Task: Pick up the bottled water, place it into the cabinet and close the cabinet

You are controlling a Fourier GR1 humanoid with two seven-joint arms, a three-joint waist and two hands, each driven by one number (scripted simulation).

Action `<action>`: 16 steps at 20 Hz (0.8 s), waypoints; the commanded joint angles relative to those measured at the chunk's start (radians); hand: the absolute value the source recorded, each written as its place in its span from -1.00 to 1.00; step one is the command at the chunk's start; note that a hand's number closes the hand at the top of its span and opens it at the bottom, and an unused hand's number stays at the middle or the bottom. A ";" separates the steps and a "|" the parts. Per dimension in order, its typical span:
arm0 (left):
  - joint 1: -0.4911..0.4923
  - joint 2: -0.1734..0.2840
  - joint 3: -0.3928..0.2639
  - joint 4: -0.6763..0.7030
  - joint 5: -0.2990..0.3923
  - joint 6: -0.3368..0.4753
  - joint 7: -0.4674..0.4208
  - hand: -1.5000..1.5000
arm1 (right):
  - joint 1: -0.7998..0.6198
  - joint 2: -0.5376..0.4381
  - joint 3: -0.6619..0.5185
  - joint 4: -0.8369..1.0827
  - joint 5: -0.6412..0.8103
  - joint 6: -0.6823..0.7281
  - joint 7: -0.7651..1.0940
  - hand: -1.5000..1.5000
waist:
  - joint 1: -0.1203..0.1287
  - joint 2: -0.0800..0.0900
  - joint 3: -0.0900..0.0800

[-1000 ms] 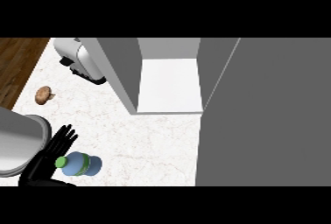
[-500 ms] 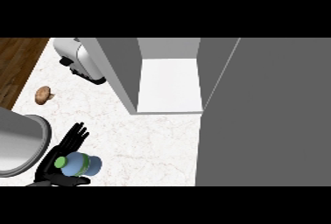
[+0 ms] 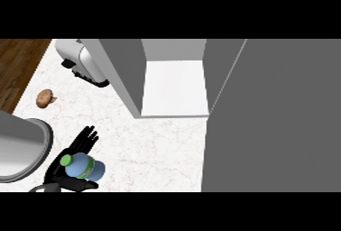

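The bottled water stands on the marble counter at the lower left, a clear blue bottle with a green cap seen from above. My left hand lies against its left side. The fingers point up and to the right past the bottle, and the thumb lies across its near side. The cabinet at the top middle is open and shows a white shelf. Its grey door stands swung out and fills the right side. My right hand does not show.
A silver toaster stands at the back left next to the cabinet's side wall. A small brown item lies near the counter's left edge. A large grey round vessel sits to the left of my hand.
My left hand has moved forward and to the right, closing in on the bottle's left side. The bottle has barely shifted.
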State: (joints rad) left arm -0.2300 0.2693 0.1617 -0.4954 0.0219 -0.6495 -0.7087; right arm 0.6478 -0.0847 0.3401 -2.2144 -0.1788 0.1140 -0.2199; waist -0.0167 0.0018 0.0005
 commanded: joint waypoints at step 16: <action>0.003 -0.055 -0.126 -0.015 0.011 -0.203 -0.138 1.00 | 0.009 -0.002 0.009 0.048 -0.006 0.005 -0.038 -1.00 | -0.003 0.000 -0.003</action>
State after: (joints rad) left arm -0.2315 0.2207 0.0613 -0.5232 0.0430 -0.6891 -0.7042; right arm 0.6288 -0.0814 0.3420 -2.1691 -0.1867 0.1112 -0.2322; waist -0.0125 0.0001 0.0015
